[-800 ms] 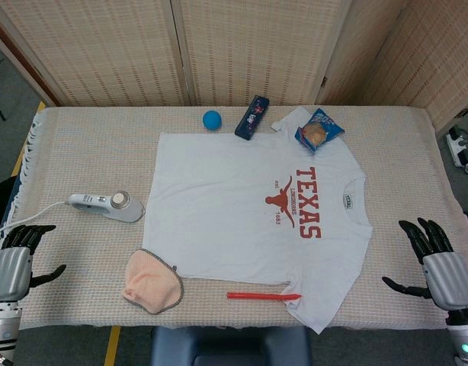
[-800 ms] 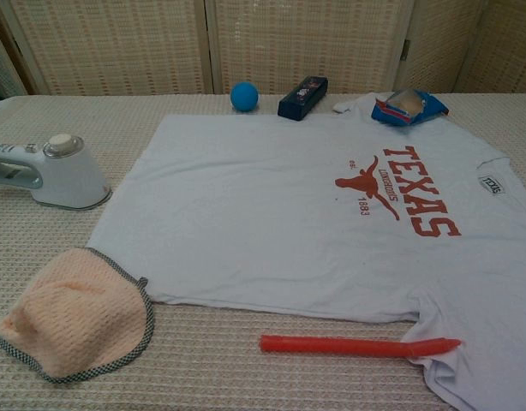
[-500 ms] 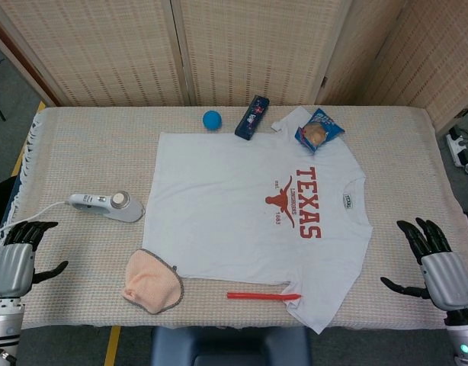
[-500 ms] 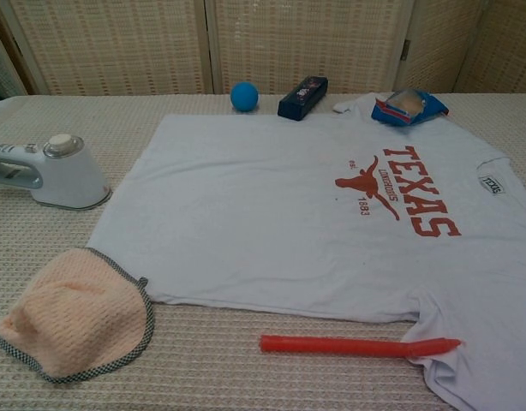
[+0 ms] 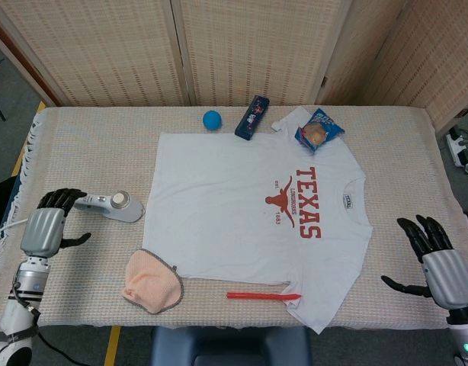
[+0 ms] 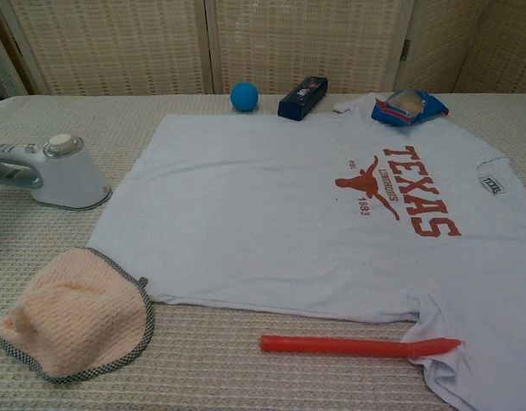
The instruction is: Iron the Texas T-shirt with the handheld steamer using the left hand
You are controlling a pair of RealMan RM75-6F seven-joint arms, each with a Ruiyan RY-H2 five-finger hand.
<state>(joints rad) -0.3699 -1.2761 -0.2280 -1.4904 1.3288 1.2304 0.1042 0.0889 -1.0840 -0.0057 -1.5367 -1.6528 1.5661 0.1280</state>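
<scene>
1. Texas T-shirt (image 5: 249, 221) lies spread flat mid-worktop, print up, presumably so the steamer can glide over it.
2. One handheld steamer (image 5: 112, 206) rests at 9 o'clock of the shirt, handle toward the left robot hand (image 5: 45, 231), which hovers beside the handle, fingers apart, holding nothing.
3. The right robot hand (image 5: 440, 267) waits at 3 o'clock, fingers spread, holding nothing.
4. Also present, one each: blue ball (image 5: 211, 119), dark box (image 5: 251, 117), snack packet (image 5: 318, 131), peach cloth (image 5: 151, 280), red stick (image 5: 262, 295).
</scene>
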